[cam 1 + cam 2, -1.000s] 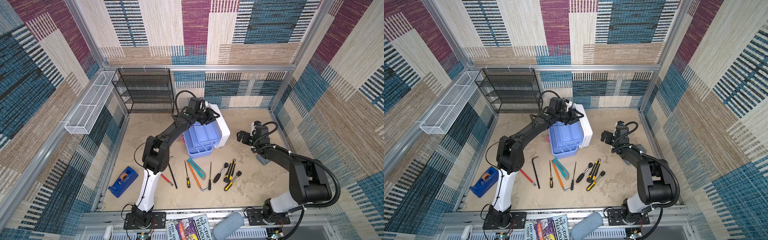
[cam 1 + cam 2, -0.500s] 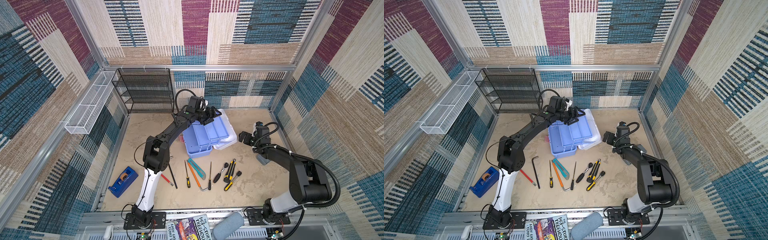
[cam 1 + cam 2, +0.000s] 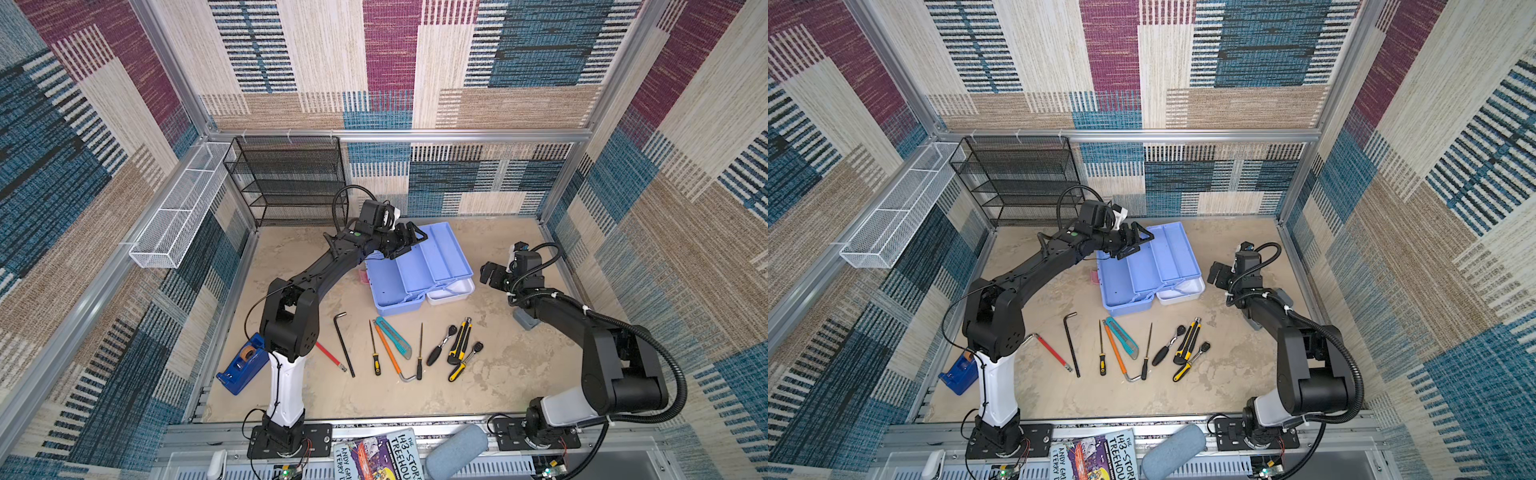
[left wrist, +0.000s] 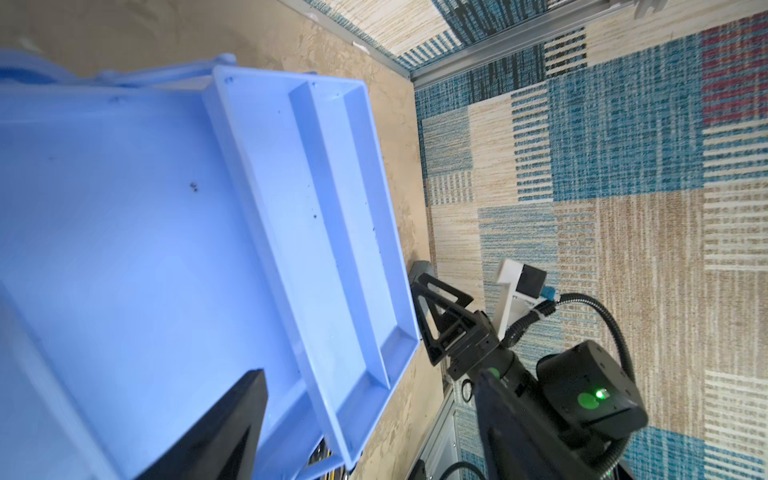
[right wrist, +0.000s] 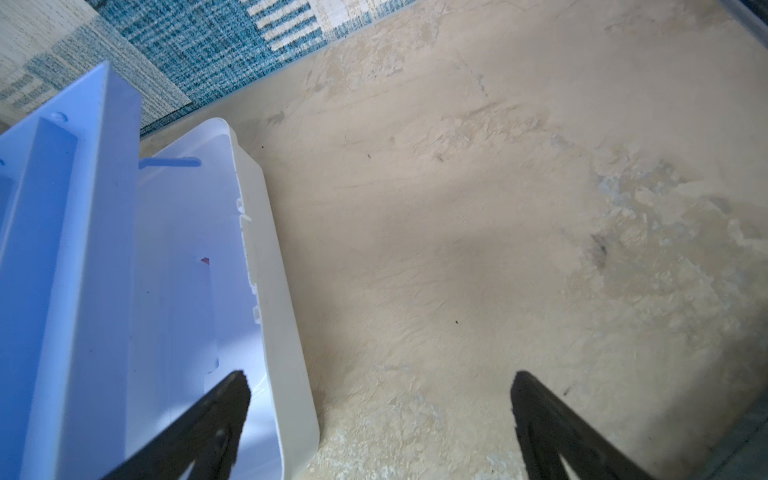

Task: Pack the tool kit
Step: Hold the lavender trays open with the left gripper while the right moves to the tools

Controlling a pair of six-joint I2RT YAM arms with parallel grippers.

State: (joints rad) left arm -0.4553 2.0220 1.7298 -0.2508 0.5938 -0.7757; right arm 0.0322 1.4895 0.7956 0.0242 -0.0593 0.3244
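White lid (image 3: 455,293) has dropped flat beside the base (image 3: 392,286) — trays (image 3: 436,257) fanned open.

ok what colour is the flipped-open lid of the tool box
White. The lid lies open beside the lavender-blue trays; clearest in the right wrist view.

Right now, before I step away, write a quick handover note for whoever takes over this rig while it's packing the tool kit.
Left gripper: open, empty, above the lavender trays.
Right gripper: open, empty, hovering near the white lid.
Done: the lid lies open and flat, with the trays fanned out over the base.
Left: the hand tools lie in a row on the table in front of the base, none packed. Load them, fold the trays in, then close and latch the lid.
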